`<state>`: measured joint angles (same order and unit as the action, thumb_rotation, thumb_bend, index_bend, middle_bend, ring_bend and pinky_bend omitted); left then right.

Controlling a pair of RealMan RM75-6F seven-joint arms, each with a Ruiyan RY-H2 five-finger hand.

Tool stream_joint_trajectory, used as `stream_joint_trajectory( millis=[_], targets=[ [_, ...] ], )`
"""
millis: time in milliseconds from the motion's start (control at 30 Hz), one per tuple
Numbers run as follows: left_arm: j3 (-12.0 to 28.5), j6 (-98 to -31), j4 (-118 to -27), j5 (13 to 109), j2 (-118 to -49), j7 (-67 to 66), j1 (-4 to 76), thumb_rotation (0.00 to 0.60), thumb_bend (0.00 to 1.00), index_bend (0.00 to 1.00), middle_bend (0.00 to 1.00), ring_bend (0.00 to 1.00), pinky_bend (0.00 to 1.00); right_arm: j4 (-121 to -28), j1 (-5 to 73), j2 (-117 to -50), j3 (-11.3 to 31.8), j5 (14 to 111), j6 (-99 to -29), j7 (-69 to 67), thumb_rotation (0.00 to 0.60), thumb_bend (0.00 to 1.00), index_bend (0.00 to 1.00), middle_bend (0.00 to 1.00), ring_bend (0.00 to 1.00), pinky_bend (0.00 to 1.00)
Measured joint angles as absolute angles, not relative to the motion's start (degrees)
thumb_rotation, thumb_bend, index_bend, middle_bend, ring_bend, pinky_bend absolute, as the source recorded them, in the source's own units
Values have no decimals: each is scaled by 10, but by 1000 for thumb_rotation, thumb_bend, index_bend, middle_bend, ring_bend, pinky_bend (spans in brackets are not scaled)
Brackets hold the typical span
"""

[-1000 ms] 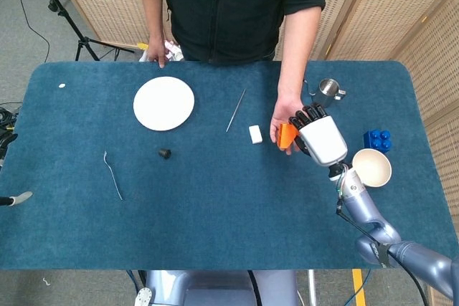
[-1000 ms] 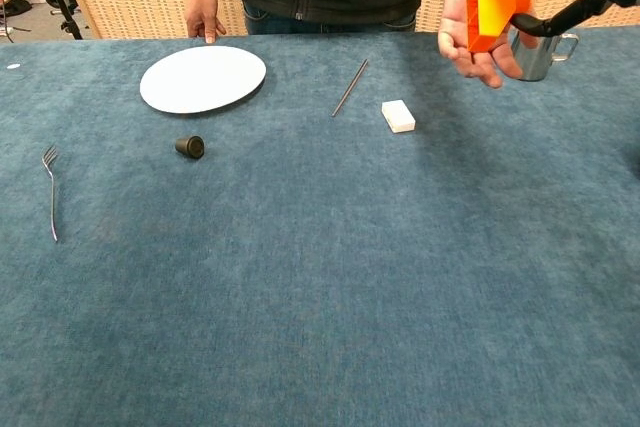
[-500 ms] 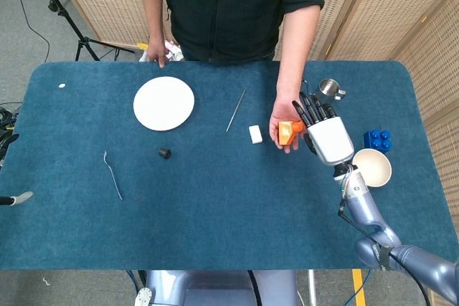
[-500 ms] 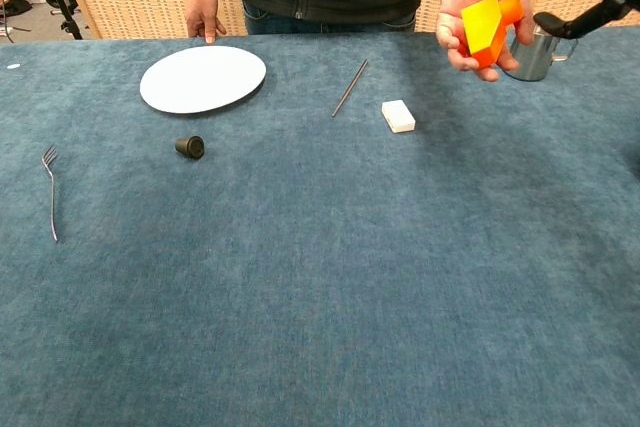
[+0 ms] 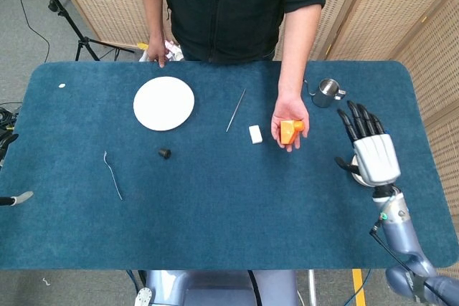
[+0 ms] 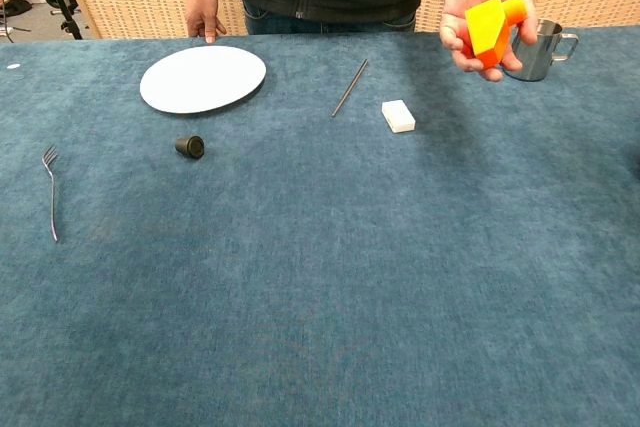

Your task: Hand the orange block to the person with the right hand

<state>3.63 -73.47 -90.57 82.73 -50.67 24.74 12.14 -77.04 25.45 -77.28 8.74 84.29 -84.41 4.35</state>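
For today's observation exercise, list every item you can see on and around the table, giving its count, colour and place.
orange block: one, orange, in the person's palm.
plate: one, white, far left of centre.
thin rod: one, grey, right of the plate.
white block: one, white, beside the rod.
small dark cap: one, black, below the plate.
fork: one, silver, left side.
metal cup: one, silver, far right.
table: one, blue cloth.
tripod: one, black, on the floor at far left.
right hand: one, white and black, open, right of the person's palm.
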Motion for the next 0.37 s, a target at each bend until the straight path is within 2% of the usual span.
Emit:
stream_joint_trajectory(
  millis=[167,367],
  targets=[
    [38,-764,-896,829,-532,229,110,600,0,0,0,0,0,-754,193,-767,54,858,-886,-48,600,0,0,0,0,64],
    [41,-802,-879,829,-564,222,93,600,0,0,0,0,0,-760,149,-758,35,868,-921,-92,600,0,0,0,0,59]
  ],
)
